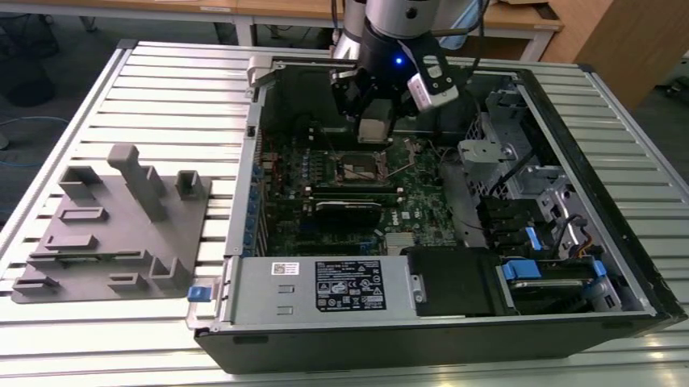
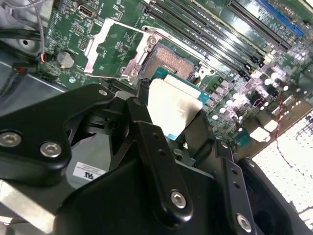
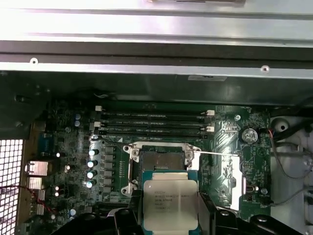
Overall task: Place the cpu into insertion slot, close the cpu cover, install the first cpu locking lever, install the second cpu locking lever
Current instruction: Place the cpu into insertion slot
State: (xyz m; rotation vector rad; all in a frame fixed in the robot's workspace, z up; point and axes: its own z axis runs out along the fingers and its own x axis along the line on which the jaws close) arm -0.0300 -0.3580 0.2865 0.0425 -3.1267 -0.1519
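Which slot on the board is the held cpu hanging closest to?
The square insertion slot with the silvery rim, right by the cpu; the long black memory slots lie farther off.

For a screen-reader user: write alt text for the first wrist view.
The fingers hold the cpu, a silver-grey square chip, close to the empty insertion slot on a green circuit board. Long black memory slots lie beside the slot.

PC case point(image 1: 431, 351) is lying open on its side on the slatted table point(image 1: 161, 72). Grey fixture block point(image 1: 108, 234) is sitting just beside it, on the exterior view's left. Green board point(image 1: 425, 205) is facing up inside, with RAM slots point(image 3: 151, 122) running across it and a coin cell point(image 3: 249, 134) sitting nearby. Labelled metal box point(image 1: 323, 284) is sitting along the case's near wall.
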